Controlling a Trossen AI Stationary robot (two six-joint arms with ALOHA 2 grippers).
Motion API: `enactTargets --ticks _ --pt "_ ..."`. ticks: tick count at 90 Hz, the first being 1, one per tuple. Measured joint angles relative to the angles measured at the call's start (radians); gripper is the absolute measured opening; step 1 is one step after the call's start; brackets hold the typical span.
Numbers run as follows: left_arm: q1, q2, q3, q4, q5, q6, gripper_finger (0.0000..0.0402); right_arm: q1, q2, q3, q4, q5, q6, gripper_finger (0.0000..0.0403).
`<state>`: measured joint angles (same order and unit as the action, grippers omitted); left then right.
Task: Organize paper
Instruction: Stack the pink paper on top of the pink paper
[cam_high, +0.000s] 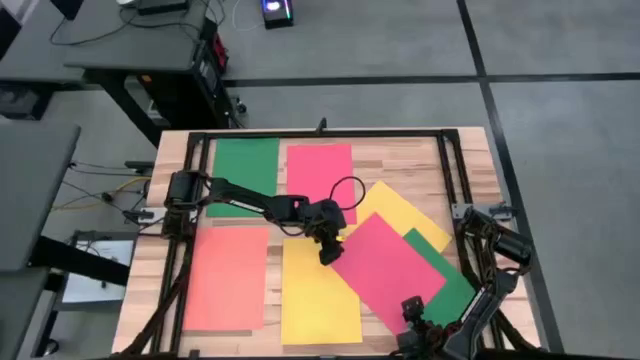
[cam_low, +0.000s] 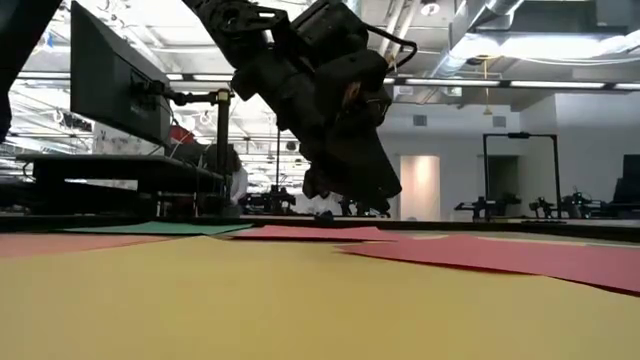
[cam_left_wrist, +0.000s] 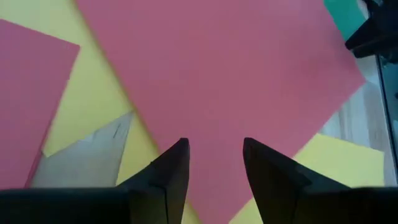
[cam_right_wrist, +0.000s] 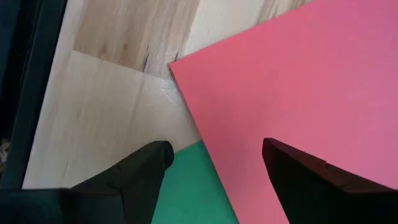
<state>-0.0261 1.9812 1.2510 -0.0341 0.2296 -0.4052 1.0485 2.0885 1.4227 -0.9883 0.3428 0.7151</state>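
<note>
Several paper sheets lie flat on the wooden table. A green sheet (cam_high: 245, 175) and a pink-red one (cam_high: 318, 180) lie at the far side, an orange one (cam_high: 228, 275) and a yellow one (cam_high: 318, 292) at the near side. At the right is a skewed pile: a yellow sheet (cam_high: 408, 212) and a green sheet (cam_high: 445, 285) under a pink-red sheet (cam_high: 388, 268). My left gripper (cam_left_wrist: 214, 149) is open, low over that top sheet's left corner. My right gripper (cam_right_wrist: 217, 152) is open over its near corner (cam_right_wrist: 186, 74). My left gripper points down with its open fingers (cam_left_wrist: 177, 163) astride the left corner of the top pink-red sheet (cam_left_wrist: 217, 68); I cannot tell whether the tips touch it. My right gripper's fingers (cam_right_wrist: 149, 163) stand over the green sheet (cam_right_wrist: 186, 196) and the pink-red one; whether they touch does not show.
A dark metal frame (cam_high: 330, 133) runs around the table's edges. Bare wood (cam_high: 470, 190) shows at the far right and between the sheets. Beyond the table stand a desk with a monitor (cam_low: 110, 90) and other room fittings.
</note>
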Motion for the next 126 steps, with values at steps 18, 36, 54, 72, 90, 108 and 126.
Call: enactTargets --ticks 18,36,54,72,90,108,126 --pt "0.0 0.015 0.0 0.003 -0.001 0.0 0.0134 0.0 0.001 -0.001 -0.017 0.0 0.029 0.026" --pt "0.0 0.072 -0.001 -0.009 0.012 -0.011 0.0134 -0.004 0.002 -0.003 -0.019 0.012 0.028 0.026" --pt "0.0 0.082 0.001 -0.008 0.03 -0.023 0.0134 -0.015 0.003 -0.003 -0.026 0.024 0.017 0.026" --pt "0.0 0.081 0.001 -0.002 0.03 -0.025 0.0134 -0.02 0.004 -0.002 -0.044 0.041 0.021 0.026" --pt "0.0 0.081 0.001 -0.004 0.03 -0.025 0.0134 -0.025 0.012 0.042 -0.132 0.062 0.065 0.026" --pt "0.0 0.081 0.001 -0.005 0.03 -0.025 0.0134 -0.025 0.012 0.079 -0.188 0.09 0.101 0.026" --pt "0.0 0.081 0.001 -0.005 0.03 -0.02 0.0134 -0.024 0.01 0.082 -0.203 0.09 0.134 0.026"
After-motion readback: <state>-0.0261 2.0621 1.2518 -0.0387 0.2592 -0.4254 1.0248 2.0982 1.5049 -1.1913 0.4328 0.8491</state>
